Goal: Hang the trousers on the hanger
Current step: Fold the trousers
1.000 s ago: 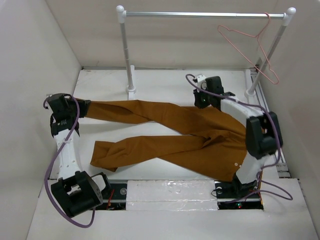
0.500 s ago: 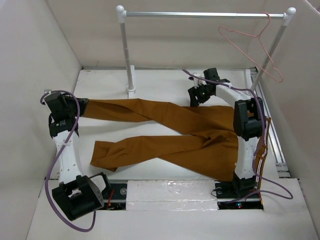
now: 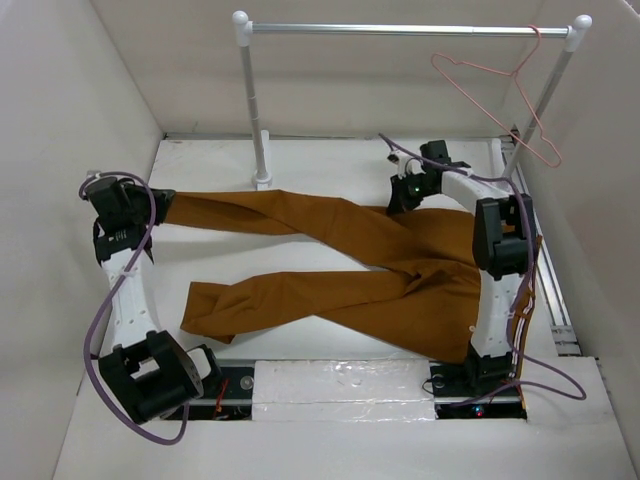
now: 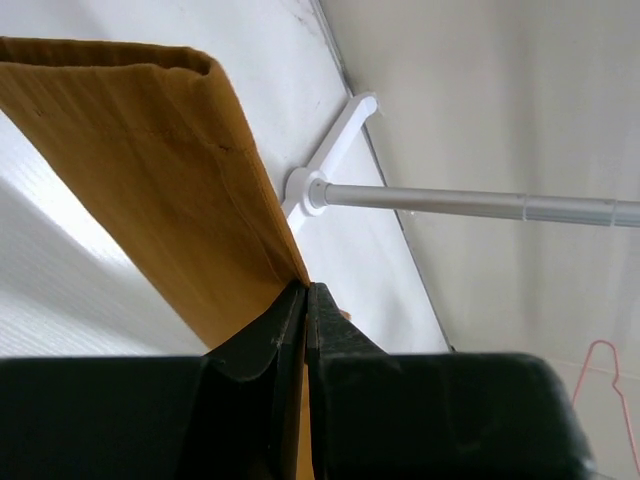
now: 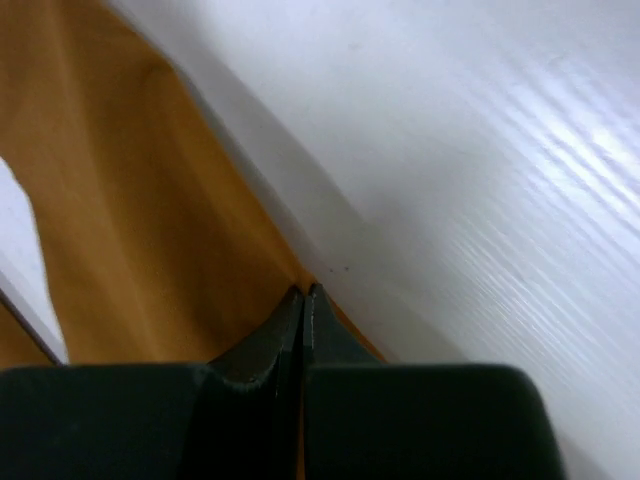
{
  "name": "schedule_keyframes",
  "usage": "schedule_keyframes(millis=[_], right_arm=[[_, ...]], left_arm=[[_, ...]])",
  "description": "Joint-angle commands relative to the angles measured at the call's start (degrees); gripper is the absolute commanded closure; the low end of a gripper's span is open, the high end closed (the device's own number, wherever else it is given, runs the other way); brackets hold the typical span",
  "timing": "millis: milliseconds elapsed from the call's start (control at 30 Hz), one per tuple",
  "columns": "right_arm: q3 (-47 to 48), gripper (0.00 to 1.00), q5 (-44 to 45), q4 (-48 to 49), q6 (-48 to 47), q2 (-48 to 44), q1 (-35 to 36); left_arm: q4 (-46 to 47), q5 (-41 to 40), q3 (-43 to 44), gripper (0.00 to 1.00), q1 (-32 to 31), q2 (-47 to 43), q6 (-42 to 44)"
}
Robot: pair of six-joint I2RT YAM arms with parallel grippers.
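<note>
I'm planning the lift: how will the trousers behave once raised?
Probably floppy: the trousers lie only partly on the table, with creased, splayed legs, so they'd sag between grips. Likely light: the left gripper pinches one cuff by fingertips. The right gripper's edge pinch might slip.

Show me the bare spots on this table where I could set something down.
Bare table runs behind the trousers, between the rail post and the right gripper. A second wedge lies between the two legs, beside the left arm. The right side is crowded by the waist and the right arm.
</note>
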Motion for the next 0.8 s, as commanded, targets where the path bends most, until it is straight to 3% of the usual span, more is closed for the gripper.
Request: schedule_keyframes(millis=[0,100,267,433,767], right_arm=[[-1.3,1.0,-0.6,12.5,6.3,-11.6,-2.2],[-8.1,1.0,8.2,24.2,11.0,-24.1,-3.3],[-14.7,1.0,11.5,30.2,13.2,-30.3,-4.5],[-7.0,1.0,13.1,20.1,11.5,-20.1,-5.2],[9.3,1.0,25.7,9.9,9.2,-2.4,-2.3]], left_arm=[[6.6,3.7,6.2,1.0,1.7,-0.9,-0.5],[5.1,2.2,9.4,1.0,1.7,-2.3,2.5],[4.2,-2.3,5.7,1.0,1.7,-4.1,4.5],[5.7,-13.0,-5.5,1.0,1.7,-4.4,5.6],[14.9,-18.3,-14.6,1.0,2.2,0.2,10.5]])
